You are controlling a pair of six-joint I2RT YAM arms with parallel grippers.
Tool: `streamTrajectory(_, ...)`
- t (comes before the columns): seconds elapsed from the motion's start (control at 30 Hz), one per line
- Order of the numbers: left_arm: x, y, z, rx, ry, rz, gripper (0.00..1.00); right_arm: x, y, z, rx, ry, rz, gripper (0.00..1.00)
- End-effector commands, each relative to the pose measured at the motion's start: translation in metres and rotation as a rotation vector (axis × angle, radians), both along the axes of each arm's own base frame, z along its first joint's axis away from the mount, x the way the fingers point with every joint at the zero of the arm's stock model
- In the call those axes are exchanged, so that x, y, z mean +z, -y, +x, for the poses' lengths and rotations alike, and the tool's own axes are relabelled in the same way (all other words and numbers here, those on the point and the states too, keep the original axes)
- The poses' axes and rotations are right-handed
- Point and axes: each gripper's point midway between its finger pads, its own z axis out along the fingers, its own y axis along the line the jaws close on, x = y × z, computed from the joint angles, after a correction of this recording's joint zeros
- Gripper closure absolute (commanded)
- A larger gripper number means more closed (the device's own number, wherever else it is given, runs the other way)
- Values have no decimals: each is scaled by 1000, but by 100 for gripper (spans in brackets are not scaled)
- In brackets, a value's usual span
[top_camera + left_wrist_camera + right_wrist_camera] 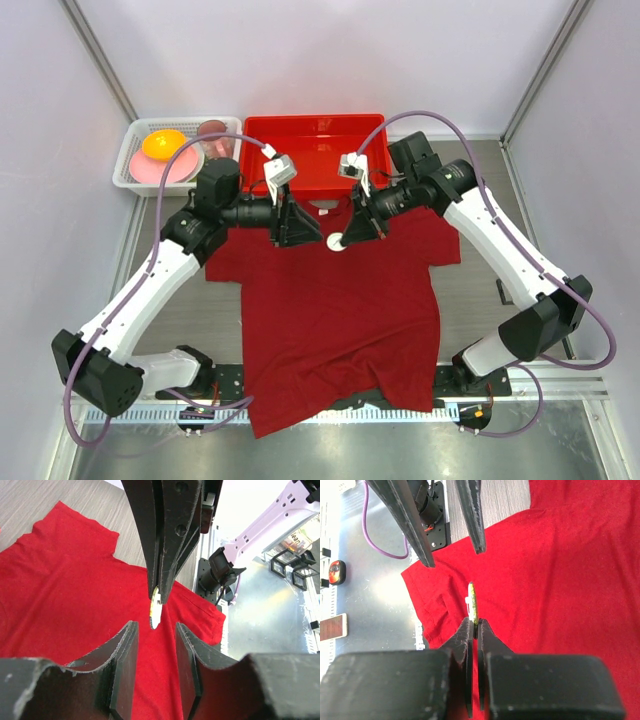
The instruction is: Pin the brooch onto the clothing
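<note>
The dark red T-shirt [340, 310] lies flat on the table, collar toward the far side; it also shows in the left wrist view [75, 590] and the right wrist view [560, 570]. My right gripper [350, 238] [475, 621] is shut on the edge of the brooch [337, 243] [472, 602], a small pale disc held edge-on high above the shirt's chest below the collar. My left gripper [308, 235] [156, 626] is open and empty, facing the brooch [155, 611] from the left with its fingers apart, close to it but not touching.
A bright red plastic tray [252, 150] stands just beyond the collar. A white basket [128, 165] with a yellow bowl on a pink plate sits at the far left. A metal rail runs along the near table edge under the shirt's hem.
</note>
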Motion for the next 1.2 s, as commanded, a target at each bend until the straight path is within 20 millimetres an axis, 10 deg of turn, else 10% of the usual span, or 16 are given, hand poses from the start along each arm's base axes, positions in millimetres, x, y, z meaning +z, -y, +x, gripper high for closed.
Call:
streamTrajectory(0.0, 9, 5, -2, -15, 29, -31, 61, 28, -4, -6, 30, 83, 53, 99)
streamTrajectory(0.7, -6, 19, -5, -56, 16, -1, 76, 32, -11, -11, 61, 94, 63, 99)
streamTrajectory(1.07, -6, 23, -3, -66, -50, -9, 100, 31, -11, -2, 7, 104, 40, 98)
streamTrajectory(1.17, 2, 19, 11, 3, -80, -59, 100, 34, -9, 13, -69, 75, 41, 66)
